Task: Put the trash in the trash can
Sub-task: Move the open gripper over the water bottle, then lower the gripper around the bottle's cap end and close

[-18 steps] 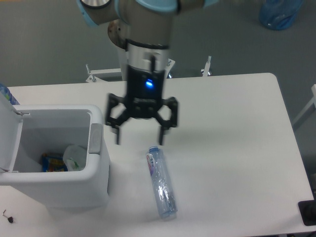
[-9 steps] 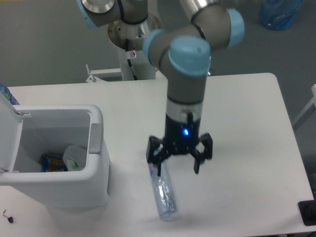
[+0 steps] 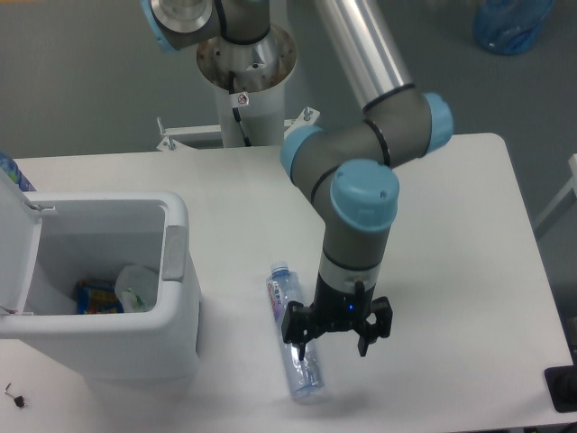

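The crushed clear bottle lies flat on the white table, just right of the trash can, its blue cap pointing away from the camera and a bluish-purple label wrapped near that end (the lower half looks crumpled and glassy). The gripper hangs low over the bottle's right side, fingers spread apart and holding nothing; its left finger overlaps the bottle's body. Inside the trash can, whose lid stands open, sit the whitish wrapper and a blue-and-yellow packet.
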Controlling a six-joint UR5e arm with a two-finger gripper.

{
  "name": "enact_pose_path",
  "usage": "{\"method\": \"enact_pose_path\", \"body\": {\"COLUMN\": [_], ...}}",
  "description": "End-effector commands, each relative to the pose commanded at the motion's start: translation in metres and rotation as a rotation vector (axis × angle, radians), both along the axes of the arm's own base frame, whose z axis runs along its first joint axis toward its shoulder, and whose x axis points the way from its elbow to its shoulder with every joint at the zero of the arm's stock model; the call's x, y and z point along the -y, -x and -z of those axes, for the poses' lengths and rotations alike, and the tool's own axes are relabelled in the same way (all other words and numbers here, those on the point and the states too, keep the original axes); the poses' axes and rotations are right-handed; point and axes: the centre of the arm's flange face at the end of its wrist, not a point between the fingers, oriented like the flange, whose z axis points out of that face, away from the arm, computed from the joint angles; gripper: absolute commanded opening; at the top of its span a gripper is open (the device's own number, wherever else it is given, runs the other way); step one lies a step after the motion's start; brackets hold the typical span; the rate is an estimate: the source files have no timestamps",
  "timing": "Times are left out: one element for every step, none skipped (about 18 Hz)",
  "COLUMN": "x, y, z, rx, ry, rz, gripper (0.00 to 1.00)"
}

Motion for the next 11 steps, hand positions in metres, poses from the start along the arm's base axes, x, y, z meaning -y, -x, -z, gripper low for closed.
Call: {"method": "enact_pose_path", "body": {"x": [-0.006,-0.009,-0.011,-0.012,-0.013,-0.015,-0.018,-0.025,-0.029,-0.034,-0.038], "y": [-0.006,-0.009,-0.009,-0.008,-0.008,-0.007,-0.009,-0.013,-0.013,-0.014,-0.017], "z": [0.007,0.012,0.015,0.018,0.022,0.028,0.033,0.039,0.046,0.051,0.054], "rx": [-0.005,-0.005,-0.001,0.002,0.008,0.014,0.016,0.01,0.003,-0.007,-0.014], "ry": [0.019,0.029,0.031,0.033,0.037,0.041,0.047,0.06,0.075,0.09,0.1], "rz": [0.009,0.014,0.012,0.009,0.005,-0.002,0.0,0.011,0.013,0.017,0.022], "gripper": [0.99,0.99,0.99,0.99,0.99,0.99,0.99,0.99,1.0,0.99,0.99]}}
